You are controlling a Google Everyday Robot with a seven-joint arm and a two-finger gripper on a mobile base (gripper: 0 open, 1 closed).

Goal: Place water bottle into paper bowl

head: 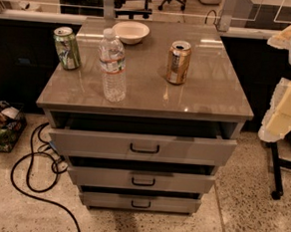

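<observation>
The water bottle stands upright on the left half of the grey cabinet top, clear and ribbed, with a white cap and a red-and-white label band. The paper bowl sits empty behind it near the back edge, a little to the right. Bottle and bowl are apart. Part of my cream-coloured arm shows at the right edge of the camera view, beside the cabinet and clear of the top. My gripper is partly in view.
A green can stands at the back left and a gold can right of centre. Three drawers below stand partly pulled out. A black cable and a basket lie on the floor at left.
</observation>
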